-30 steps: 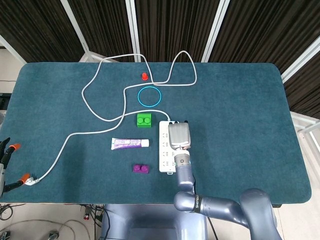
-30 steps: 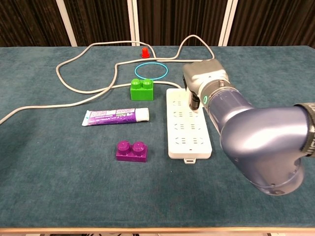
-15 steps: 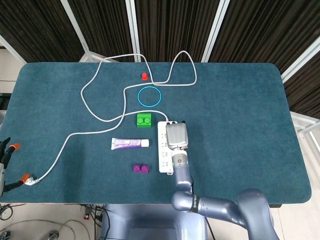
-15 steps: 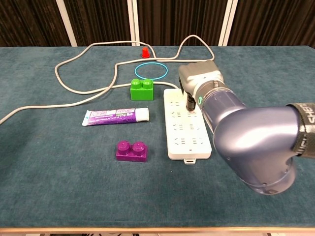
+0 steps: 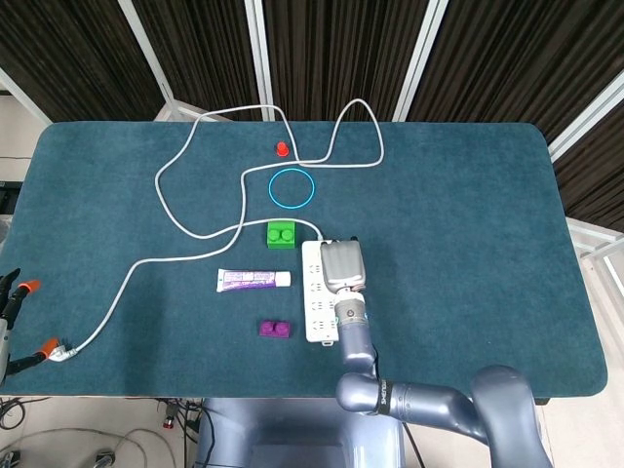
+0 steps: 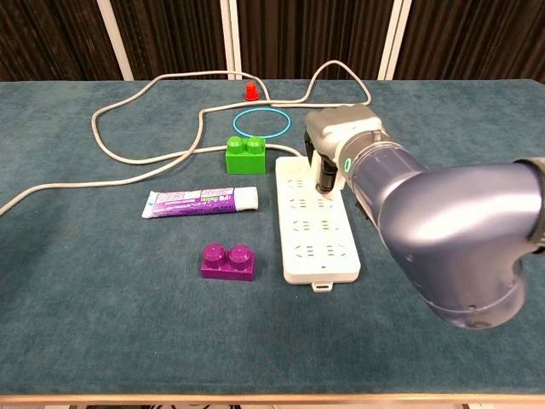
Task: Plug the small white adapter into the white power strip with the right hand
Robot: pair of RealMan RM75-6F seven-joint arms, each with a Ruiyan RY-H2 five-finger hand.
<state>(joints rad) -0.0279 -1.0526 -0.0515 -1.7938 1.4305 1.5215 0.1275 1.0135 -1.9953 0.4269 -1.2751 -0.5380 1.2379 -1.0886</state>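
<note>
On the blue-green table [image 5: 458, 214] lies the white power strip [image 6: 311, 223], near the middle and close to the robot's side. The right hand [image 6: 341, 145] is down over the far end of the strip. Its back faces the head camera, and the chest view shows only part of the black fingers, so I cannot tell if it is open, closed or holding something. The small white adapter cannot be seen either; a dark part under the hand reaches down to the strip's top sockets, but what it is I cannot tell. The big grey right arm [image 6: 451, 239] fills the right side of the chest view.

Just left of the strip's far end sits a green block [image 6: 245, 155]. A toothpaste tube [image 6: 201, 202] lies flat to the left of the strip, and a purple block [image 6: 228, 262] sits nearer the robot, beside the strip's near end. Beyond the green block is a blue ring [image 6: 261, 121], and further back a small red cap [image 6: 250, 90]. A long white cable [image 5: 185, 210] loops over the table from the strip to the near left edge.

The left hand is only in the head view, at the far left edge
</note>
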